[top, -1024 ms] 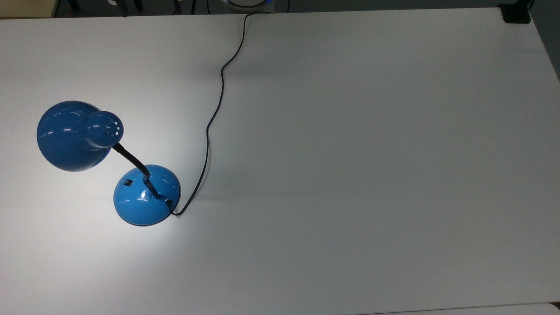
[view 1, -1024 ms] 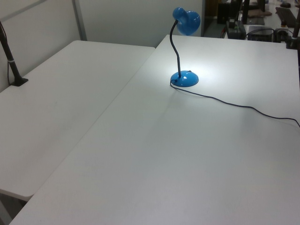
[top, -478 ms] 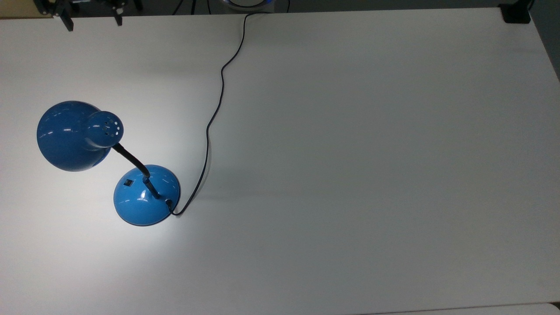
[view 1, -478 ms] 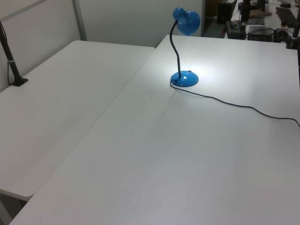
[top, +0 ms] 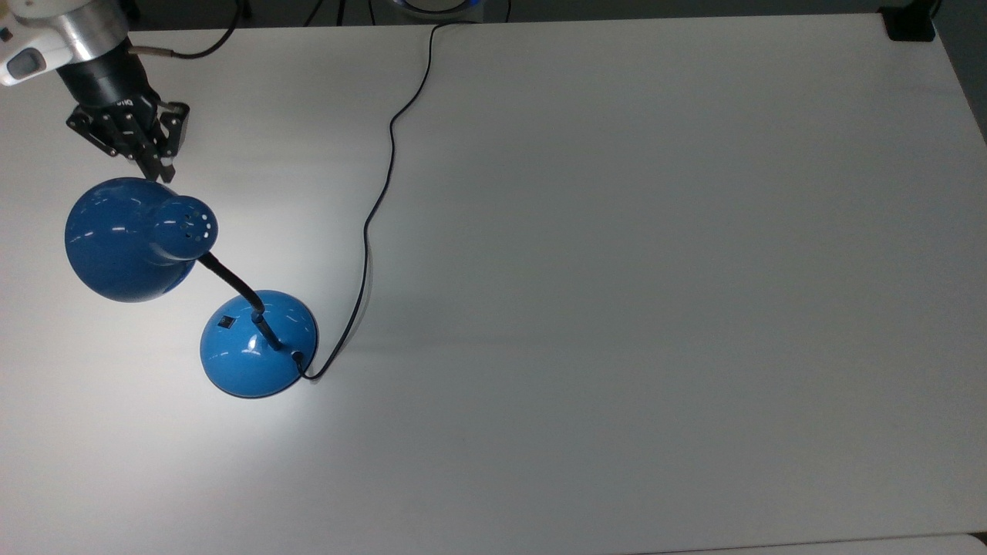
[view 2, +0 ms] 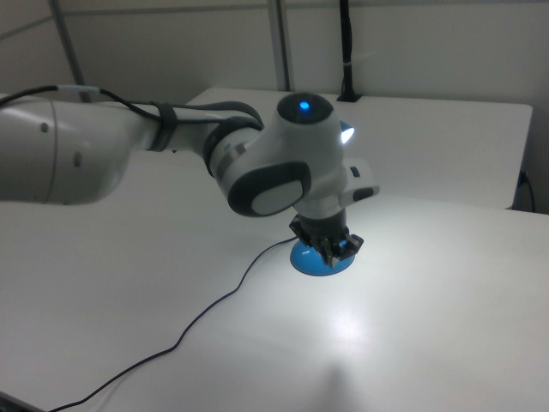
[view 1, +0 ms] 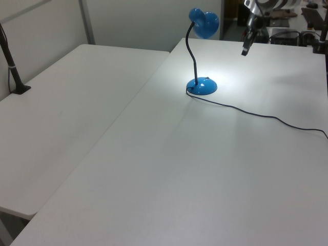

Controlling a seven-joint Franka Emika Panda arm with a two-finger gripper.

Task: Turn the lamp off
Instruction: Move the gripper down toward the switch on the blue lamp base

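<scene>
The table point(top: 617, 270) is bare but for the lamp point(top: 258, 343), lit, standing near the top view's left edge, shade point(top: 127, 239) leaning out over its base. The gripper point(top: 146, 150) hangs just beyond the shade, fingers seemingly near together, though I cannot tell for sure. Dropping toward the small switch point(top: 226, 322), it could clip the shade or neck point(top: 231, 281) and tip the lamp, or snag the cord point(top: 382, 193).

A white table point(top: 617, 270) spreads across the top view, with a black clamp point(top: 910, 27) at its upper right corner. In the left view, a second white table point(view 1: 66, 102) adjoins it, carrying a black post point(view 1: 11, 64) near its far left edge.
</scene>
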